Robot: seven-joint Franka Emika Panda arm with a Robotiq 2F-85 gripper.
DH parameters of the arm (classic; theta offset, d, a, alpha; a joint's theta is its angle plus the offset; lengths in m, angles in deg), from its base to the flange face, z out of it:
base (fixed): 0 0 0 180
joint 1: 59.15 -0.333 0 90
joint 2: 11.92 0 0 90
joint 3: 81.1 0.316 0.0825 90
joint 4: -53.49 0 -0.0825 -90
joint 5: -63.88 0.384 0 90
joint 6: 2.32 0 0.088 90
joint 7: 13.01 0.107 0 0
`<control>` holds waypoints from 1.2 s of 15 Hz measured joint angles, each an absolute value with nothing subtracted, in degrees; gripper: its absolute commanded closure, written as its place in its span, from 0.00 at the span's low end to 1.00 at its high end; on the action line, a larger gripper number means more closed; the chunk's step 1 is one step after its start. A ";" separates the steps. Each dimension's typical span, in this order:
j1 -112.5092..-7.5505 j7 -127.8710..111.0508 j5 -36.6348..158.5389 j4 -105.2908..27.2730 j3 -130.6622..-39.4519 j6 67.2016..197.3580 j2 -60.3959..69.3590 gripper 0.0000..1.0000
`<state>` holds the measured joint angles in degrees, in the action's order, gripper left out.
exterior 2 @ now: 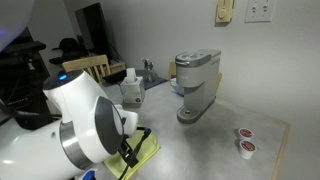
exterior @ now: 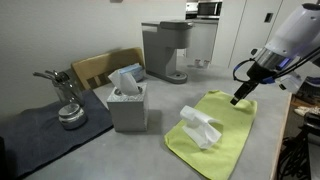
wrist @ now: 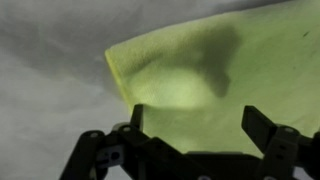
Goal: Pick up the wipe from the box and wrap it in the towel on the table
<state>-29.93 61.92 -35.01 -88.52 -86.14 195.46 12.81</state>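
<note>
A white wipe (exterior: 200, 128) lies crumpled on the yellow-green towel (exterior: 228, 125), which is spread flat on the grey table. A grey tissue box (exterior: 128, 107) with a wipe sticking out of its top stands to the left of the towel. My gripper (exterior: 238, 97) hovers just above the towel's far right corner, away from the wipe. In the wrist view my gripper (wrist: 192, 122) is open and empty, with the towel's corner (wrist: 200, 70) below it. The towel also shows in an exterior view (exterior 2: 143, 150), mostly hidden behind my arm.
A grey coffee machine (exterior: 167, 50) stands at the back of the table and also shows in an exterior view (exterior 2: 197, 85). A metal object (exterior: 68, 100) rests on a dark mat at the left. Two small cups (exterior 2: 244, 141) sit near the table edge. A wooden chair (exterior: 105, 68) stands behind the box.
</note>
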 measured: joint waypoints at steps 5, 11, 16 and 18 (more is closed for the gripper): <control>-11.30 63.42 -46.59 -85.48 -69.53 196.17 19.02 0.00; -8.79 64.02 -48.65 -84.82 -67.93 196.46 19.69 0.00; -8.93 63.92 -48.62 -84.82 -67.52 195.78 17.90 0.00; -9.02 63.92 -48.62 -84.81 -67.54 195.68 16.34 0.00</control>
<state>-9.02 63.92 -48.62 -84.81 -67.54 195.68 16.34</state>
